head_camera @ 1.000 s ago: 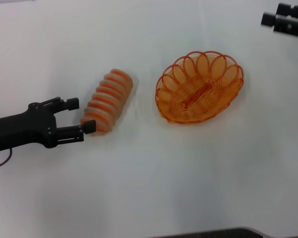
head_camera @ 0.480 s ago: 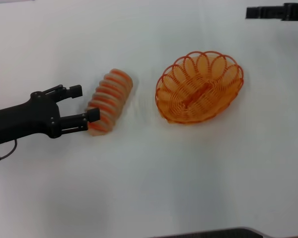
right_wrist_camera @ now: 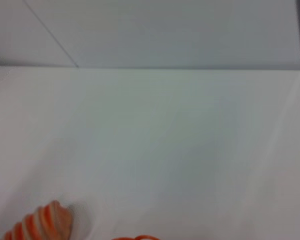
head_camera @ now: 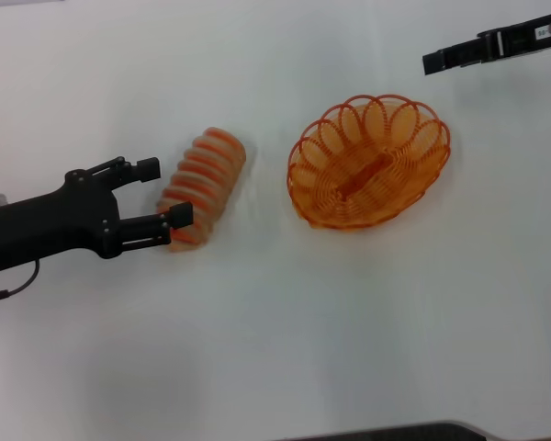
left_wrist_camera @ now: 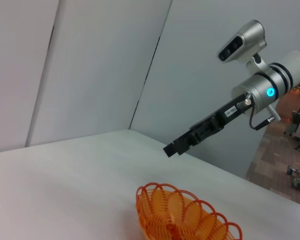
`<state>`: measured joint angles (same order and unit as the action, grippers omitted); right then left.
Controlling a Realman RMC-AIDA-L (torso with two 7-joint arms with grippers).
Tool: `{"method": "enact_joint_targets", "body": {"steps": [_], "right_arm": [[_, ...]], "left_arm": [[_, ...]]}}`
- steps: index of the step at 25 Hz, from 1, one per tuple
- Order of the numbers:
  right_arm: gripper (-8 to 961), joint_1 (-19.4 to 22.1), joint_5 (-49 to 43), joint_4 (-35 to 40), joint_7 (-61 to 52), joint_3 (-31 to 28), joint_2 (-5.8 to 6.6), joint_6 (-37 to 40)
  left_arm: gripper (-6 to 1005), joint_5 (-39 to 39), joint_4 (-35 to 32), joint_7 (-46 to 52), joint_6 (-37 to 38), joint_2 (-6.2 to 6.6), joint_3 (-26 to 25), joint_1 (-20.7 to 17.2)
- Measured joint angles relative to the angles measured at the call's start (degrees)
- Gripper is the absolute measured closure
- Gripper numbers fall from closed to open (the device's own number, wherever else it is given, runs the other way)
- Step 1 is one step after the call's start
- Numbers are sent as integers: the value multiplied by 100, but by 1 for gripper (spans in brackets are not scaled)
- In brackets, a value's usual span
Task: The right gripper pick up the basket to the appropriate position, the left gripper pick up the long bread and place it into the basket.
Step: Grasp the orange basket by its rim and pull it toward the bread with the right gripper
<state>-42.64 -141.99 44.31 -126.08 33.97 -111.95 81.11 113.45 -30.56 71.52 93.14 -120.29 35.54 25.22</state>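
Left tool is hovering at nine o'clock above the worktop, fingers spread wide around the near end of the long bread, one fingertip touching its lower end. I'm seeing the basket resting toward two o'clock, apart from the bread. Right tool is hanging beyond the basket's far rim; it is open.
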Motion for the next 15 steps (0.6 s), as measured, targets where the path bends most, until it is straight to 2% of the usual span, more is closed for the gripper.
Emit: {"method": "enact_joint_targets", "body": {"steps": [7,15], "right_arm": [[146,-158,-313,-36,-159,355,-77,-70],[145,-141,-342,-139,-184,660,-126,-209]], "left_arm": [[99,2,-10,-36,20,-38,-13,1],[99,2,-21,-94,25,-57,-11,11]]}}
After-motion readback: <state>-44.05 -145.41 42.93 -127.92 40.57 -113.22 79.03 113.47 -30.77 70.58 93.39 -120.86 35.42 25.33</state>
